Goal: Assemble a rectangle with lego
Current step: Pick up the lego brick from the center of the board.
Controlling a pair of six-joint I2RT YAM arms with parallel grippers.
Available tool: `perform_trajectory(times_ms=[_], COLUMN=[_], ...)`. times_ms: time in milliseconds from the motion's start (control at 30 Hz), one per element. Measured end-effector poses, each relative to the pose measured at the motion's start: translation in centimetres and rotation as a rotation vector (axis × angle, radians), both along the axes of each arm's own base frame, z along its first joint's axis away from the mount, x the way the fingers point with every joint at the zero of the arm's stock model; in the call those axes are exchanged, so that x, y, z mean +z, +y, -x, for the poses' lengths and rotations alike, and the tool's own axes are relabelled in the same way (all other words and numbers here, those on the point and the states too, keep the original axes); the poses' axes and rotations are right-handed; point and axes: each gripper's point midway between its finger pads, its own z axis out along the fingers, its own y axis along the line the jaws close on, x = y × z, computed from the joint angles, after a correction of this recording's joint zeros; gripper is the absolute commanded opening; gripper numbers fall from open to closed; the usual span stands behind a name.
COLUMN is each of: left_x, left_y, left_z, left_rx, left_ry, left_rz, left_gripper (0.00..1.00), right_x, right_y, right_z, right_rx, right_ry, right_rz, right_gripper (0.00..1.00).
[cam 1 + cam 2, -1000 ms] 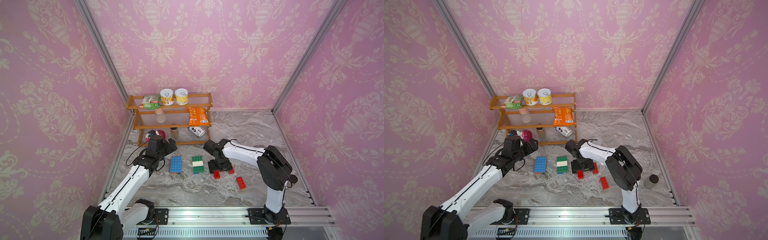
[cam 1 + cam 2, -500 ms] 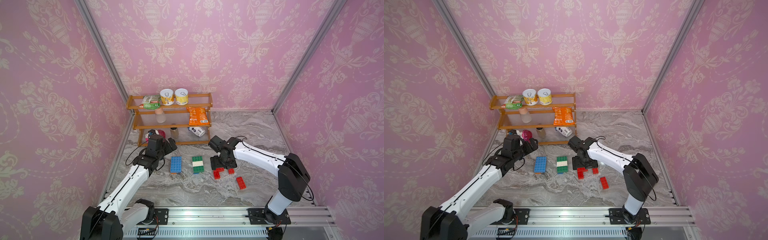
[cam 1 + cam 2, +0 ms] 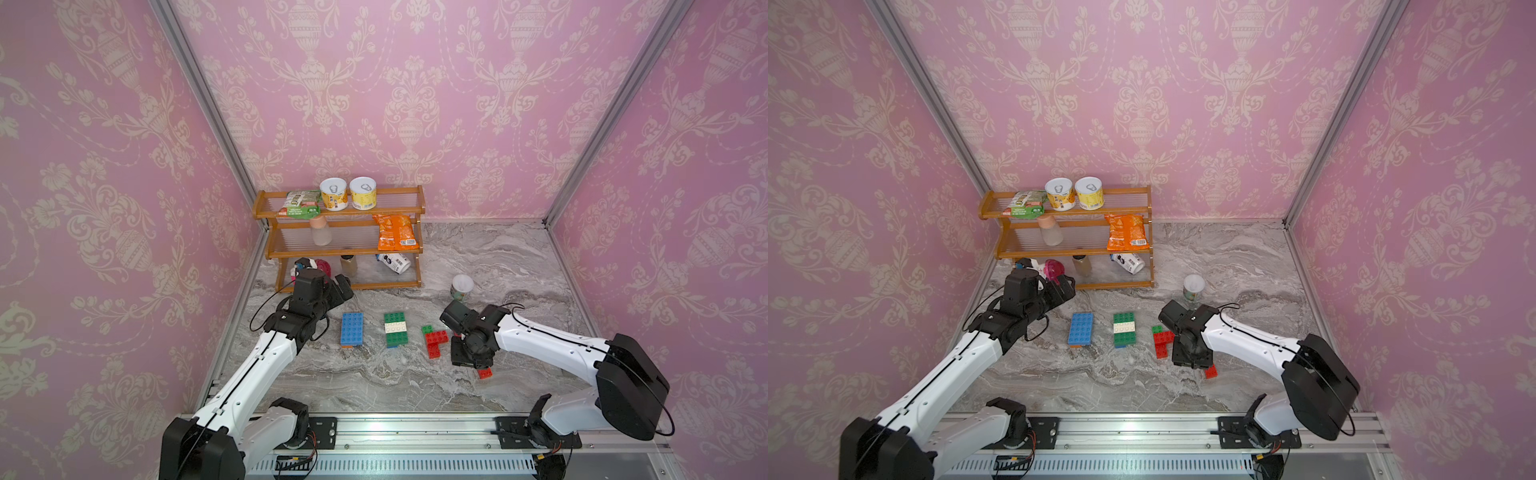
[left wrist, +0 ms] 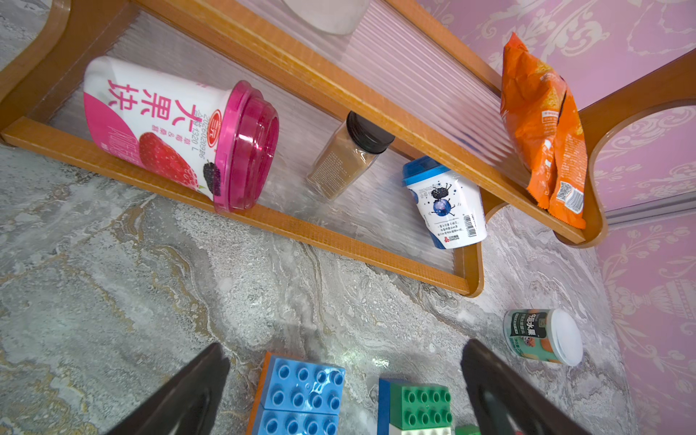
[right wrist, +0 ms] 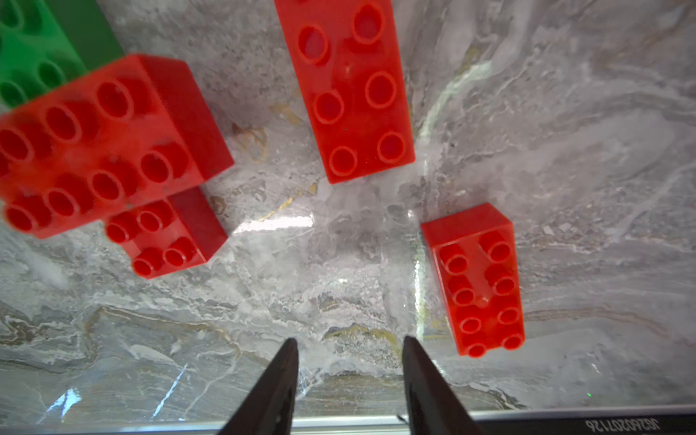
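right wrist view: right gripper jaws stand a small way apart with nothing between them, only bare marble table past the tips. loose red brick lies just beside one finger, not touched. long red brick lies farther out. red l-shaped stack has a green brick against it.

in both top views the right arm reaches from its base at lower right toward frame centre. its forearm is low and the wrist bent down, so the gripper points at the table just right of the red stack. it covers most of the loose red brick.

left arm rises from lower left diagonally to the wooden shelf at centre left. left gripper is off the table, aimed at the bottom tier, jaws wide apart and empty. blue block and green-white block lie mid frame between the arms, untouched.
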Motion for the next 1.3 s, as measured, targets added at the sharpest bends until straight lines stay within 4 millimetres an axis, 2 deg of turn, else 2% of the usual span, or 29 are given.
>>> perform_trajectory(times_ms=[167,400,567,667,733,900,1033,1100,1300], left_x=[0.0,0.0,0.0,0.0,0.0,0.2,0.2,0.2,0.1], left_y=[0.0,0.0,0.0,0.0,0.0,0.0,-0.1,-0.2,-0.2], left_z=[0.0,0.0,0.0,0.0,0.0,-0.1,-0.1,-0.1,-0.1], left_rx=[0.000,0.000,0.000,-0.001,0.000,0.000,-0.003,-0.006,-0.010], left_ry=[0.000,0.000,0.000,0.000,0.000,-0.005,-0.005,-0.003,-0.002], left_rz=[0.000,0.000,0.000,0.000,0.000,0.002,0.003,0.006,0.008], left_gripper=[0.99,0.99,0.99,0.99,0.99,0.99,0.99,0.99,0.99], right_x=[-2.1,-3.0,-3.0,-2.9,-2.9,-2.9,-3.0,-3.0,-2.9], right_y=[-0.5,-1.6,-3.4,-4.8,-5.5,-6.8,-7.4,-7.6,-8.4], right_z=[1.1,0.4,-0.2,0.0,0.3,1.6,2.0,1.8,0.4], right_rx=[-0.031,-0.086,-0.137,-0.162,-0.176,-0.203,-0.247,-0.263,-0.307], right_ry=[0.045,0.063,0.059,0.061,0.062,0.057,0.052,0.051,0.026], right_rz=[0.008,0.031,0.057,0.074,0.082,0.073,0.048,0.047,0.076], right_gripper=[0.45,0.48,0.60,0.71,0.75,0.82,0.90,0.94,0.96])
